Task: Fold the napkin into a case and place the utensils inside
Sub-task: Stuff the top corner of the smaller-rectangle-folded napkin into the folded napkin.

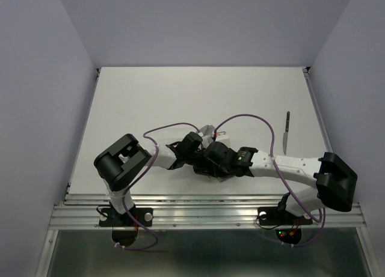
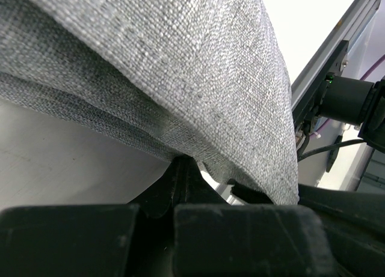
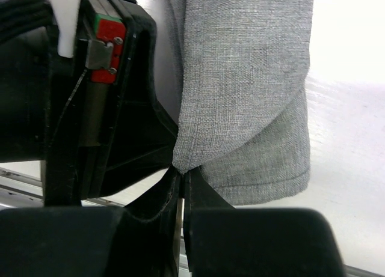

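Both arms reached inward and met at the near middle of the table, so from above they covered almost all of the napkin. In the left wrist view we saw the left gripper with its fingers pressed together on the lower edge of the grey cloth, which lay doubled in at least two layers above them. In the right wrist view we noted the right gripper pinching the pointed corner of a folded-over flap, with a hemmed lower layer showing beneath it. The left gripper's black body stood just to the left of that corner. One knife lay on the table well right of the grippers, its dark handle toward the far side.
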### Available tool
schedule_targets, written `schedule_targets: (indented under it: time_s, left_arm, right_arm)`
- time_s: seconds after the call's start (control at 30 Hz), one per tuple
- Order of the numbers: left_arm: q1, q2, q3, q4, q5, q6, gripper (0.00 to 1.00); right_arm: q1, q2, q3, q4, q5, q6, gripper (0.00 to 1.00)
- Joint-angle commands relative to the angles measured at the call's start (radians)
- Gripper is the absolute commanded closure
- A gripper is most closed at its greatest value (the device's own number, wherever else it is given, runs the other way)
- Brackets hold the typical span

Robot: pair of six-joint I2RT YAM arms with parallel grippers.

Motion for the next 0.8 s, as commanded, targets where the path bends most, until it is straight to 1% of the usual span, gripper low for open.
schedule_targets:
  time_s: [0.0,0.13,0.33,0.43,0.57,0.6,0.77]
  left_arm:
    - [-0.005,-0.026,0.014,0.029,-0.002,-0.001,1.0]
    - [-0.004,-0.044,0.004,0.029,-0.013,-0.006,1.0]
    - [-0.001,-0.087,-0.015,0.022,-0.024,-0.012,1.0]
    - [-0.001,-0.113,-0.027,0.002,-0.032,-0.015,1.0]
    - [-0.001,-0.182,-0.038,-0.073,-0.052,-0.004,1.0]
    - [-0.001,-0.194,-0.038,-0.092,-0.056,0.001,1.0]
    - [0.002,-0.271,-0.022,-0.21,-0.095,0.046,1.0]
  right_arm:
    - [0.012,-0.021,-0.029,0.079,-0.02,0.027,0.99]
    - [0.012,-0.019,-0.078,0.151,-0.028,0.045,0.99]
    - [0.012,-0.005,-0.135,0.198,-0.021,0.065,0.99]
    - [0.012,-0.018,-0.153,0.208,-0.021,0.071,0.99]
    - [0.012,-0.039,-0.156,0.205,-0.021,0.062,0.98]
    - [0.012,-0.048,-0.152,0.203,-0.019,0.054,0.97]
    - [0.012,-0.071,-0.103,0.163,-0.025,0.025,0.8]
